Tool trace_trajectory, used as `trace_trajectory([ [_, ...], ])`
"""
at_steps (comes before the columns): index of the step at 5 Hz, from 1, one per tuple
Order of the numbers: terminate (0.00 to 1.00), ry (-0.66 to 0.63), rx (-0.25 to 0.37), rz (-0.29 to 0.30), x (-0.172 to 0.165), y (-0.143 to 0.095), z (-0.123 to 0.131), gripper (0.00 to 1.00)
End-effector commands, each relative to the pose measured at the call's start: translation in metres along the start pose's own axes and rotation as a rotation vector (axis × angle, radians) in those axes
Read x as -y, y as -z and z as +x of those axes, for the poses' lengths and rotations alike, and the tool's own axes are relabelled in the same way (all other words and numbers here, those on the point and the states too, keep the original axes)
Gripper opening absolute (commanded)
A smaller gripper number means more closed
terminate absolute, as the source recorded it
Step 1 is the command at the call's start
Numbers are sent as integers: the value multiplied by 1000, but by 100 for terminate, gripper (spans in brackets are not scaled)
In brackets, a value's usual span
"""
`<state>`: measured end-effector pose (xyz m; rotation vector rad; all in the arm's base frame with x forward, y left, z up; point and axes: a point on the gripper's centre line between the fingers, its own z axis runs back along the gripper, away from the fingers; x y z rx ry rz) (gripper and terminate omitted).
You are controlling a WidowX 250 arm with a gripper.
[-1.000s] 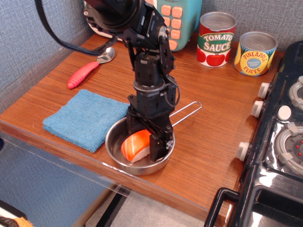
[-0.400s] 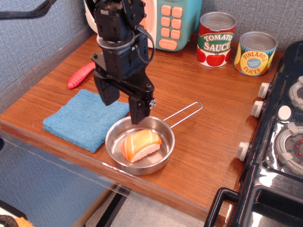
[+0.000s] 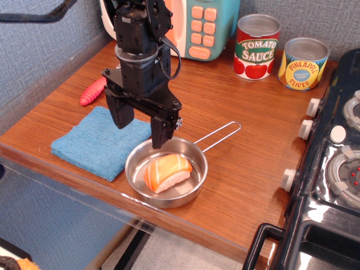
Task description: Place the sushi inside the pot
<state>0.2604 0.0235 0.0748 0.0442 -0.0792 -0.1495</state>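
While the salmon nigiri (image 3: 167, 172) lies inside the stainless-steel pan (image 3: 136, 159), orange striped top up and white rice base on the pan floor, the gripper (image 3: 140, 127) hangs above the pan's back-left rim with its two black fingers spread wide and nothing between them. One finger (image 3: 161, 131) points down over the pan's rear edge; the other is over the blue cloth (image 3: 95, 143). Neither finger touches the sushi.

The pan sits near the front edge of the wooden tabletop (image 3: 247, 140), roughly midway along it, and its thin wire loop handle (image 3: 220, 135) reaches toward the back right. The folded blue cloth lies just beside the pan on its left, close to the front-left corner, and the pan's rim appears to meet or slightly overlap the cloth's edge.

Behind the arm, near the left edge, the red handle of a spoon (image 3: 91, 91) shows; its bowl is hidden by the gripper body. At the back edge stands a teal toy appliance with pink-orange buttons (image 3: 207, 25). To its right, along the back, are two tin cans: one labelled tomato sauce (image 3: 256, 47) and one labelled pineapple slices (image 3: 303, 63), near each other but apart. A black toy stove with white knobs (image 3: 337, 163) runs along the tabletop's right side.
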Motion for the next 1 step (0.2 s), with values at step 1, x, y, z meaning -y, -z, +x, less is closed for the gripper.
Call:
trace_trajectory([
  [1, 100, 6, 28, 9, 2, -9, -1, 100],
])
